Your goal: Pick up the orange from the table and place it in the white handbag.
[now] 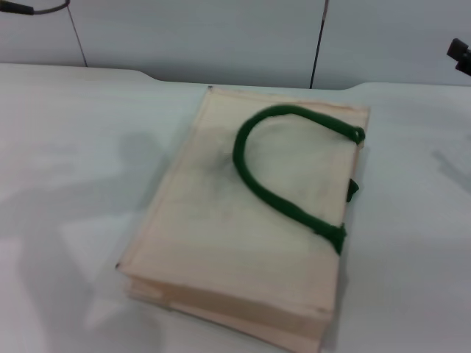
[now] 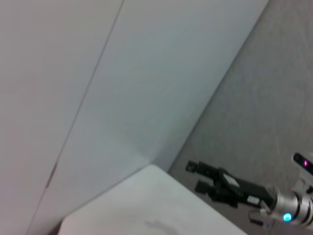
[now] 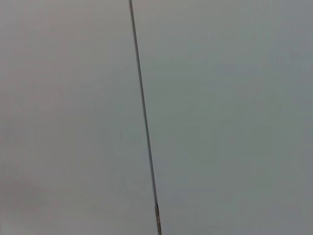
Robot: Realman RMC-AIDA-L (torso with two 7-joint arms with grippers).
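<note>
One task object shows in the head view: the white handbag lies flat on the table, its green handle looped across the upper face toward the robot's right. The orange appears nowhere on the visible tabletop, so whether it sits inside the bag, behind it, or out of frame cannot be told. A dark piece at the far right edge is probably the right gripper, raised and cut off by the frame.

From the left wrist view, pale wall panels fill most of the picture, with a corner of the table below. Beyond it, well apart from the bag, the right gripper hangs in the air on its dark arm, fingers parted and holding nothing. The left gripper's own fingers do not show, so its state cannot be told.

Across the right wrist view there is only bare wall with one dark seam.

Judging by this, either the orange is already stowed or the pick has not begun; the pictures do not settle which.
</note>
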